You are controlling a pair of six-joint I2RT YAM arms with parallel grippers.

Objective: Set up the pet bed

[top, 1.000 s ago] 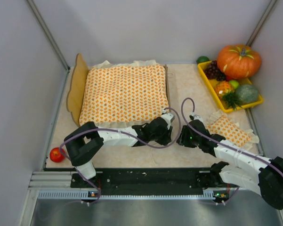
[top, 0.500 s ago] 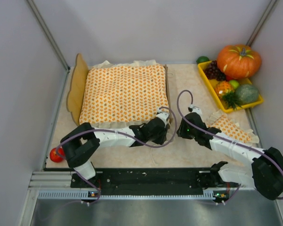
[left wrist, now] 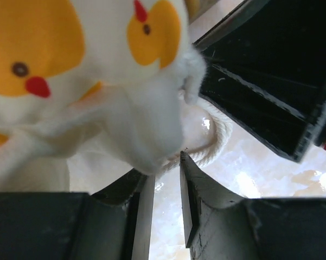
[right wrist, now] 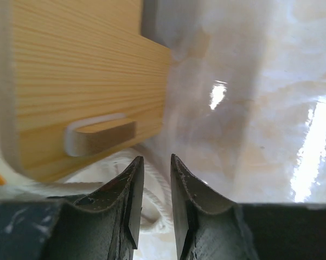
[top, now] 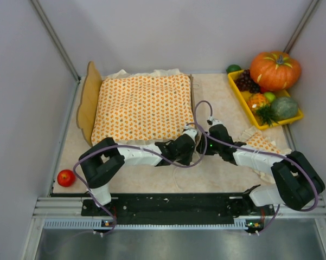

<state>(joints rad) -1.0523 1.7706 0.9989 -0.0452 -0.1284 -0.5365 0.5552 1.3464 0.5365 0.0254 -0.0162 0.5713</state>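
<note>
The pet bed stands at the back left, its rounded headboard (top: 88,103) on the left. The orange-dotted bedspread (top: 144,108) covers it. My left gripper (top: 189,142) is at the bed's near right corner. In the left wrist view it (left wrist: 167,168) is narrowly open, with the bedspread's white ruffle (left wrist: 146,124) resting over its left fingertip and a white cord (left wrist: 219,135) just beyond. My right gripper (top: 206,142) faces it from the right. In the right wrist view it (right wrist: 155,158) is narrowly open just below the light-wood frame corner (right wrist: 81,70), with the white cord (right wrist: 155,193) lying between the jaws.
The small orange-dotted pillow (top: 266,146) lies on the right, partly under my right arm. A yellow tray (top: 240,93) of fruit and a pumpkin (top: 275,69) stand at the back right. A red apple (top: 65,177) sits at the near left.
My right gripper has moved left, away from the pillow, to the bed's near right corner. My left gripper has stayed at that corner.
</note>
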